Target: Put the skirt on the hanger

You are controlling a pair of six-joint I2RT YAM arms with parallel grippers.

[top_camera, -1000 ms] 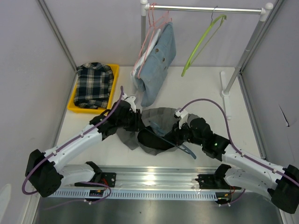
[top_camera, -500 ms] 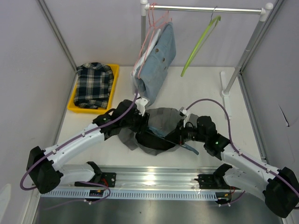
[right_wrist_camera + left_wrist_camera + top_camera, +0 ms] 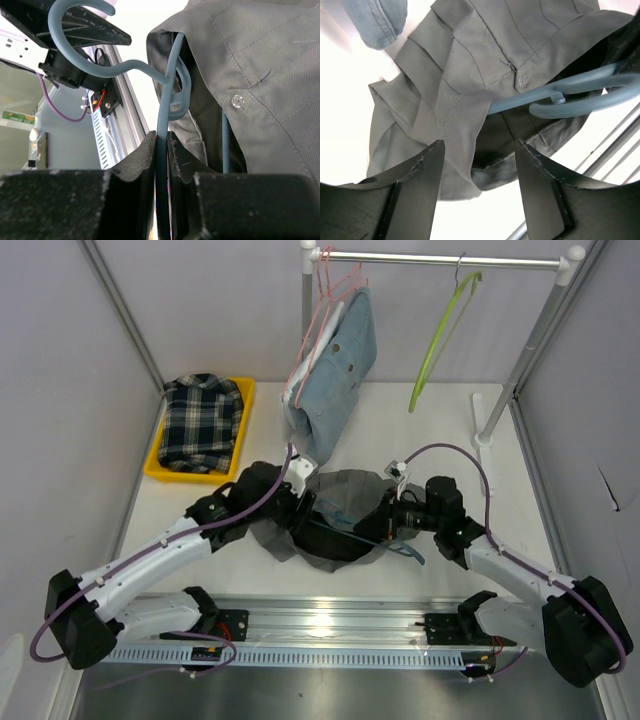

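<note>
The grey skirt (image 3: 340, 502) lies crumpled mid-table, with its buttoned waistband (image 3: 470, 65) opened up. A blue hanger (image 3: 580, 95) runs into the waist opening, and its hook (image 3: 85, 30) sticks out toward the near rail. My right gripper (image 3: 161, 137) is shut on the hanger's thin bar, over the right part of the skirt (image 3: 260, 60) in the top view (image 3: 388, 520). Over the skirt's left hem, my left gripper (image 3: 479, 150) stands open with nothing between its fingers. In the top view the left gripper (image 3: 305, 508) is at the skirt's left edge.
A yellow tray (image 3: 247, 405) holding a plaid garment (image 3: 203, 420) sits at the back left. A clothes rack (image 3: 440, 258) at the back carries a denim garment (image 3: 340, 370) on pink hangers and a green hanger (image 3: 440, 335). A metal rail (image 3: 330, 625) runs along the near edge.
My left gripper's jaws have spread wide apart at the skirt's left edge. The right gripper has stayed nearly in place with the hanger. The green hanger has swung right.
</note>
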